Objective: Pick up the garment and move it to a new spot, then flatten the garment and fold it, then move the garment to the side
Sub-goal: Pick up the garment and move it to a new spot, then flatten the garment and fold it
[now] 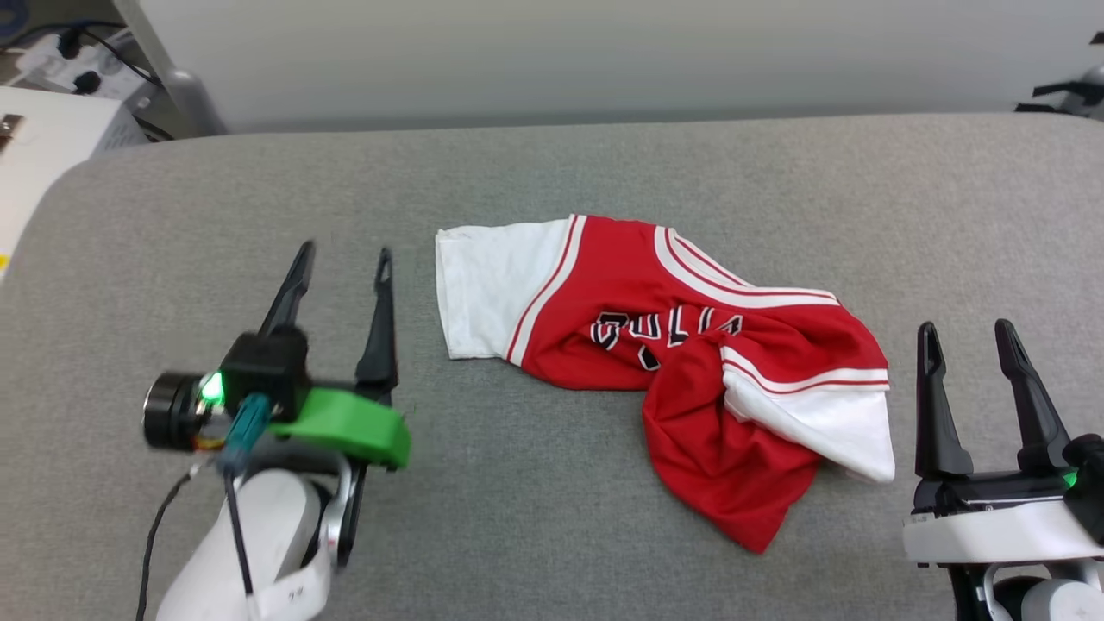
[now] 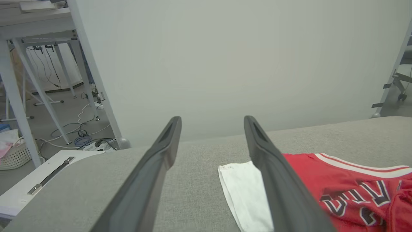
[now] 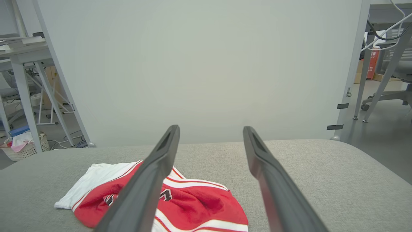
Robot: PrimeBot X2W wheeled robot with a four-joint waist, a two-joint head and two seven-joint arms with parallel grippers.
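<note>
Jersey T-shirt lies crumpled mid-table on the grey padded surface, nothing touching it. Chest lettering is half buried: a red fold from the hem twists over it, and the number is mostly covered and unreadable. One white sleeve lies flat toward the robot's left; the other is flopped over the bunched lower part toward its right.

In the left wrist view one finger cuts across the sleeve seam. In the right wrist view a finger crosses the lettering.

Left gripper hovers left of the shirt, well apart, fingers pointing away from the robot, jaws spread wide and empty. Right gripper sits just beside the flopped sleeve, also wide and empty, with its arm cut off by the frame edge.
</note>
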